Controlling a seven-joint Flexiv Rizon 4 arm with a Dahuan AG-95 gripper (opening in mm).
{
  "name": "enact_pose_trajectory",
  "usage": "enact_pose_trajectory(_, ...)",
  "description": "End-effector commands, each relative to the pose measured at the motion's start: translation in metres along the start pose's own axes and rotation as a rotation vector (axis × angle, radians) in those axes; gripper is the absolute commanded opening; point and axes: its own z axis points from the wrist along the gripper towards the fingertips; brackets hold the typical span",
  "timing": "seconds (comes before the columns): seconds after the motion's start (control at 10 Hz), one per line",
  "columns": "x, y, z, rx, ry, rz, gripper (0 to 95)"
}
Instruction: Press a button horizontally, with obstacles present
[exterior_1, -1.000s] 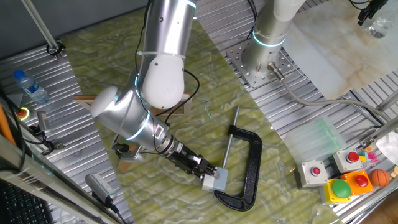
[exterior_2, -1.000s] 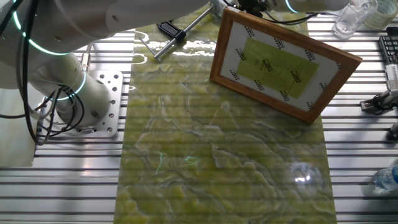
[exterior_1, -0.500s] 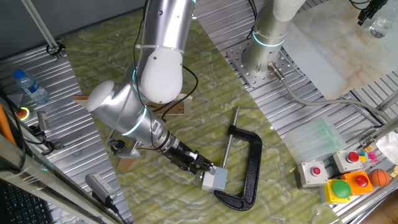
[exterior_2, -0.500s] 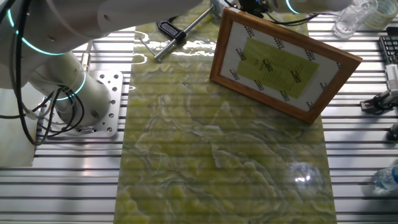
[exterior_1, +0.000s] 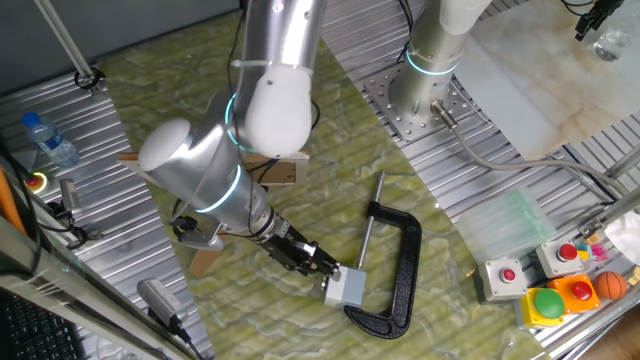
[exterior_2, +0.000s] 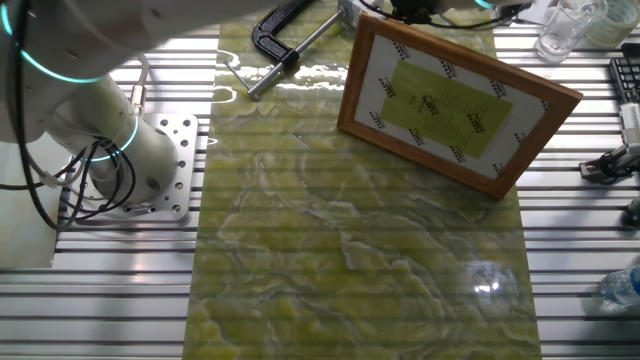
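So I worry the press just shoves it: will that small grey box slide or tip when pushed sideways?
The grey box looks small and light, so alone it would probably slide on the smooth mat. It sits against the black C-clamp, which likely braces it. Its squat shape makes tipping unlikely.

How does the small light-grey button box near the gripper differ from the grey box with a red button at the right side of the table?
The light-grey button box lies on the green mat, beside the black C-clamp; the grey box with a red button sits off the mat, on the ribbed metal surface. The gripper is right at the light-grey box; it is not near the red-button box. No coloured button shows on the light-grey box; the other has a red one on top. Both are small, grey and boxy.
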Motion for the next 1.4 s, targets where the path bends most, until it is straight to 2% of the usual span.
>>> enact_pose_trajectory(0.1,-0.005,0.01,-0.027,0.026,0.003,0.038,76.0)
enact_pose_trajectory(0.4,-0.002,0.026,-0.037,0.061,-0.022,0.079,76.0)
enact_pose_trajectory(0.5,-0.001,0.029,-0.04,0.069,-0.028,0.091,57.0)
enact_pose_trajectory(0.8,0.002,0.034,-0.047,0.083,-0.032,0.094,57.0)
enact_pose_trajectory(0.9,0.005,0.034,-0.053,0.087,-0.03,0.094,38.0)
enact_pose_trajectory(1.1,0.01,0.035,-0.062,0.089,-0.031,0.107,38.0)
enact_pose_trajectory(1.3,0.014,0.036,-0.072,0.103,-0.036,0.133,0.0)
enact_pose_trajectory(1.4,0.016,0.037,-0.078,0.113,-0.038,0.167,0.0)
